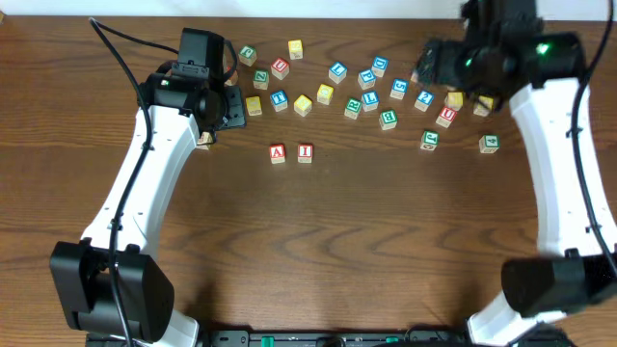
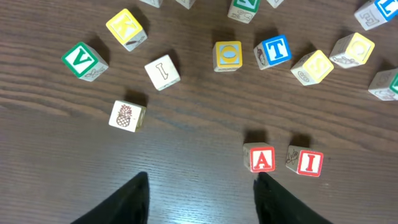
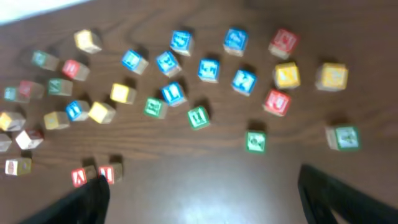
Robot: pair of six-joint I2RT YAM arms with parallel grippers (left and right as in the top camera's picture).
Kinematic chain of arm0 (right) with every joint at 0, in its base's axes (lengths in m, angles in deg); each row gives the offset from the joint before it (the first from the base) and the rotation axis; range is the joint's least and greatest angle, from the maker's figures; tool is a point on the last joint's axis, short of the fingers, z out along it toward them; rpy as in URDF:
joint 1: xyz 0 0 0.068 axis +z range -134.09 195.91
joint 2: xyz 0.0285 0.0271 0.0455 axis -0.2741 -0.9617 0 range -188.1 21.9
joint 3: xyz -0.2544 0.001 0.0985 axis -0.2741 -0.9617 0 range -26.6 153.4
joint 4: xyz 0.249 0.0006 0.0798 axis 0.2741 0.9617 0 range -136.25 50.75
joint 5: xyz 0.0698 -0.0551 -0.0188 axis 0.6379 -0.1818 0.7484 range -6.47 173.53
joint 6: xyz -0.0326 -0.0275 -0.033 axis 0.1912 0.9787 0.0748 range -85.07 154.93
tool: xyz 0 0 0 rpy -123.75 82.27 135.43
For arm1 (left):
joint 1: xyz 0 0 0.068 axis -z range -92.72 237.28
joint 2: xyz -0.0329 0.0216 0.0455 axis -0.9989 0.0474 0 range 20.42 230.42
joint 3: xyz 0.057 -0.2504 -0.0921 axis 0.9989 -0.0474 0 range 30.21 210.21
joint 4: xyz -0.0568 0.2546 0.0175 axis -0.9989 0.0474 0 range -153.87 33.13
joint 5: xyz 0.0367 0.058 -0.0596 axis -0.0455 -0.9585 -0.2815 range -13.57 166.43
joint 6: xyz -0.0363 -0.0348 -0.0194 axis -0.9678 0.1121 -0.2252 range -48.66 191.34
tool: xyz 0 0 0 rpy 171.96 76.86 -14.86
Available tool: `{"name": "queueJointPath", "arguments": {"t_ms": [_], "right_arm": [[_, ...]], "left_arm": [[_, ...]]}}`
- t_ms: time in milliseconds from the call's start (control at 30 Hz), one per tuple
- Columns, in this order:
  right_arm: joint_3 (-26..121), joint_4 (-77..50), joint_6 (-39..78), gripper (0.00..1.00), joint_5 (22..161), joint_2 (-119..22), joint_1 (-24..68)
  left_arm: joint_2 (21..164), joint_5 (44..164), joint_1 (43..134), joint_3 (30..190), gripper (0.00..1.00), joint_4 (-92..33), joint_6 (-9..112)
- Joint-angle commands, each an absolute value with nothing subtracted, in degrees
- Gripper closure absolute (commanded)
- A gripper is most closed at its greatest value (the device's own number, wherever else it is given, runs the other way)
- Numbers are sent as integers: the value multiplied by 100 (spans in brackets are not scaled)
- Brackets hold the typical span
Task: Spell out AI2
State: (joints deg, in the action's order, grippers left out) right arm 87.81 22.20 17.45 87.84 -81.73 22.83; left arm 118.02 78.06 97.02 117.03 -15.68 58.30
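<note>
A red-lettered A block and a red-lettered I block stand side by side in the middle of the table. They also show in the left wrist view as the A block and the I block. My left gripper is open and empty, above the table to the left of the A block, and its jaws hold nothing. My right gripper is open and empty, raised over the scattered blocks at the back right; its jaws are blurred. I cannot pick out a 2 block with certainty.
Several loose letter and number blocks lie in a band across the back of the table, among them a green block and a green 4 block nearest the front. A pineapple block sits near my left gripper.
</note>
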Motion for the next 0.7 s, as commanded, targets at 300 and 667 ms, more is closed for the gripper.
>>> {"name": "queueJointPath", "arguments": {"t_ms": [300, 667], "right_arm": [[9599, 2281, 515, 11, 8527, -10116, 2180], [9529, 2143, 141, 16, 7779, -10212, 2195]], "left_arm": [[11704, 7836, 9689, 11776, 44, -1529, 6055], [11741, 7838, 9689, 11776, 44, -1520, 6053]]}}
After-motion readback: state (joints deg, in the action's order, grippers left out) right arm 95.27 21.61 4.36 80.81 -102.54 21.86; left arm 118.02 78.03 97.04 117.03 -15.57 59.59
